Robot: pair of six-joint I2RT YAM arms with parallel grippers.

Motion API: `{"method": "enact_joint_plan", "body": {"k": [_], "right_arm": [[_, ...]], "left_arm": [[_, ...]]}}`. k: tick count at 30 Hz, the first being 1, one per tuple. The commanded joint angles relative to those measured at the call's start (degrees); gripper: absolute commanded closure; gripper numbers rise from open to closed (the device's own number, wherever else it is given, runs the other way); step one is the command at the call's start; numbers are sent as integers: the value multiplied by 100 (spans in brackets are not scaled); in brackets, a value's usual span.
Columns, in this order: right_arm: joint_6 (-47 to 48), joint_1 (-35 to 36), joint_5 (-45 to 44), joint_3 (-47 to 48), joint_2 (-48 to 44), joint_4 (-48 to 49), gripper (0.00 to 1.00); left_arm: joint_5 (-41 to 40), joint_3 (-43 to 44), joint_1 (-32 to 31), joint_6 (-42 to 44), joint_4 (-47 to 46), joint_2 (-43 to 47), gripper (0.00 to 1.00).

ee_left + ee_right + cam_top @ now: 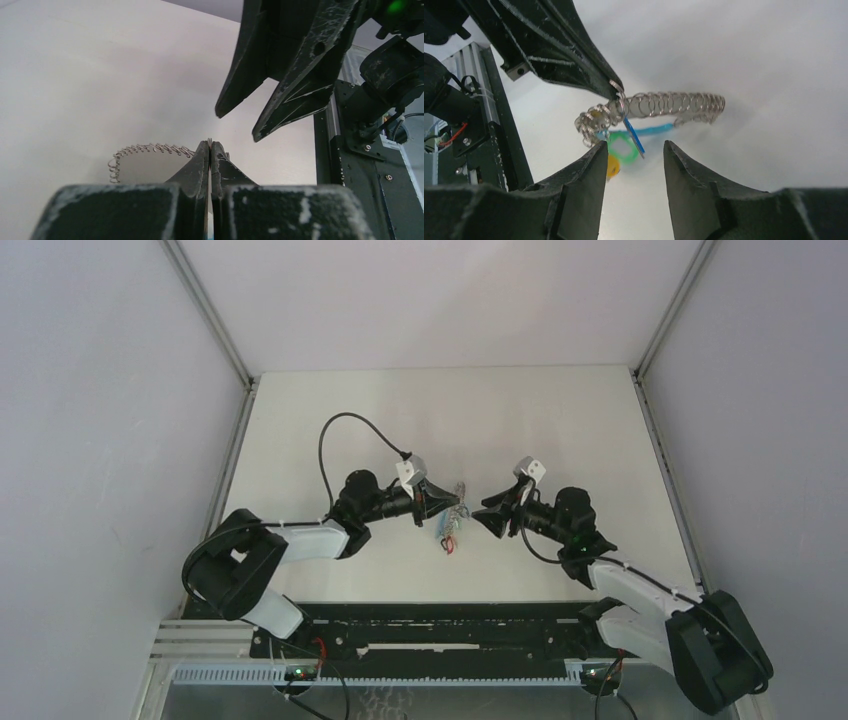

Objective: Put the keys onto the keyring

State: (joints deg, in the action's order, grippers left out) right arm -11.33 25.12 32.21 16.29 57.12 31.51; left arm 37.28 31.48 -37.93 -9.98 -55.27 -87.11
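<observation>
My left gripper [440, 502] is shut on the keyring [452, 525], pinching its wire at the fingertips [210, 144], so the keyring hangs above the table. The keyring [674, 104] is a springy coil of silver wire. A thin blue key [634, 135] dangles from it right beside the left gripper [614, 90]. My right gripper [634, 146] faces the ring from the right, open, and the blue key's tip hangs just beyond the gap between its fingers. Nothing is held in the right gripper [478, 512].
A green plastic ring [624, 147], a yellow piece [612, 165] and a cyan strip [654, 130] hang from the keyring. The white table [560, 420] is walled at left, right and back. A black frame [420, 625] runs along the near edge.
</observation>
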Motion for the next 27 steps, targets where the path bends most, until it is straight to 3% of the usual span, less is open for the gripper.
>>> {"method": "enact_joint_plan", "body": {"k": [1,15,27], "right_arm": [[-131,56,324,458,487,648,54],[84,133,1068,838,1626,1209,55],[1738,-4,1817,875,1487,266,58]], "left_arm": [[88,-63,55,-161,-683,117,100],[121,-99,75,-144,-683,73,100],[227,-83,75,-136,-683,74,100]]}}
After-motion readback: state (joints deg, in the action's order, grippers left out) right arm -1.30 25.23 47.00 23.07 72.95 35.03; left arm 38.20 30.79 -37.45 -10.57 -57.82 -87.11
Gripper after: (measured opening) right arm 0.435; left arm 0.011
